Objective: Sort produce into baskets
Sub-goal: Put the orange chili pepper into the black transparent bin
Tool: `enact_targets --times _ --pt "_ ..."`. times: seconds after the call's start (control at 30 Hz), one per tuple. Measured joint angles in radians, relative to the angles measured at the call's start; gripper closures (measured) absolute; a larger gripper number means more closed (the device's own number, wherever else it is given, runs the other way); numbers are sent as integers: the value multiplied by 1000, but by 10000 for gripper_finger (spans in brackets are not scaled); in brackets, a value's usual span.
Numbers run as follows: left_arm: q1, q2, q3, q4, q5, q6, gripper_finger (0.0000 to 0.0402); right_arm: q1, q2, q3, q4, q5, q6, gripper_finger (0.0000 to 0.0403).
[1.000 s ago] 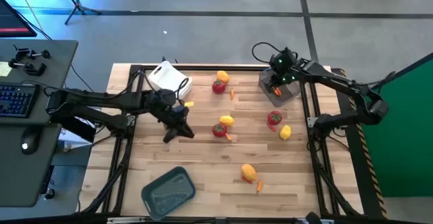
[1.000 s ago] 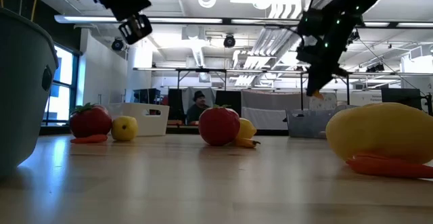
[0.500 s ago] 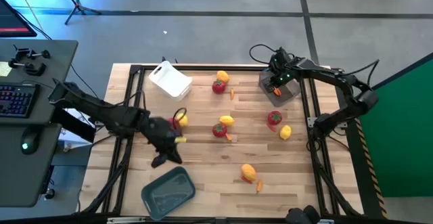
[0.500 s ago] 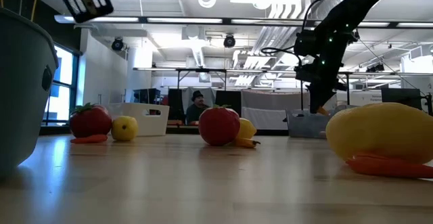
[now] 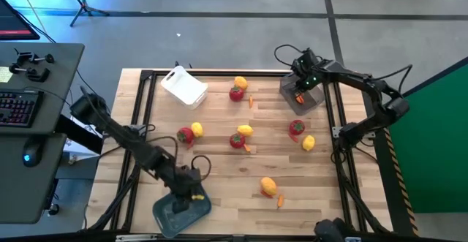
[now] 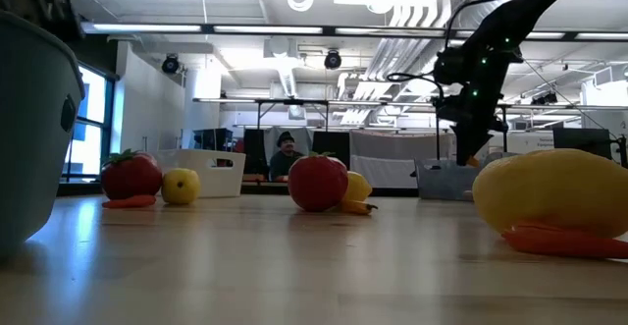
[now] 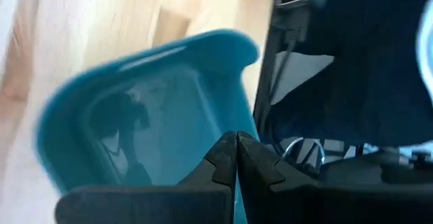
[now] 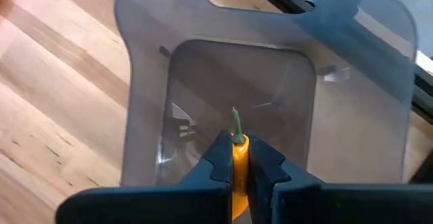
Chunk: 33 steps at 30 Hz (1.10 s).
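Wooden table (image 5: 219, 176) carries everything; grey-blue basket (image 5: 180, 207) at the near left corner, white basket (image 5: 183, 86) far left, smoky grey basket (image 5: 301, 93) far right; left gripper (image 5: 191, 196) sits over the grey-blue basket, fingers pressed together, nothing visibly between them; right gripper (image 5: 299, 96) hangs over the smoky basket, clamped on a thin orange piece (image 8: 237, 158) with a green stem; red fruits (image 5: 237, 140) and yellow fruits (image 5: 268, 186) lie scattered mid-table, small orange bits (image 5: 280, 200) beside some.
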Motion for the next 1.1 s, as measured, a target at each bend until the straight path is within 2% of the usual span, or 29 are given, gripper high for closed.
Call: enact_targets --times 0.1,0.27,0.57,0.7,1.1 --pt "-5 55 11 -1 -6 -79 401 -13 22 0 3 -35 -26 400" --pt "-6 112 27 2 -34 -141 401 -19 82 0 8 -33 -36 400" --pt "-1 141 27 -27 -101 -281 401 -19 150 0 103 -11 -3 400" --pt "-2 141 27 -98 -137 -330 401 -19 150 0 123 -11 5 400" --pt "5 141 27 -219 -171 -322 401 -19 150 0 116 -17 -20 400"
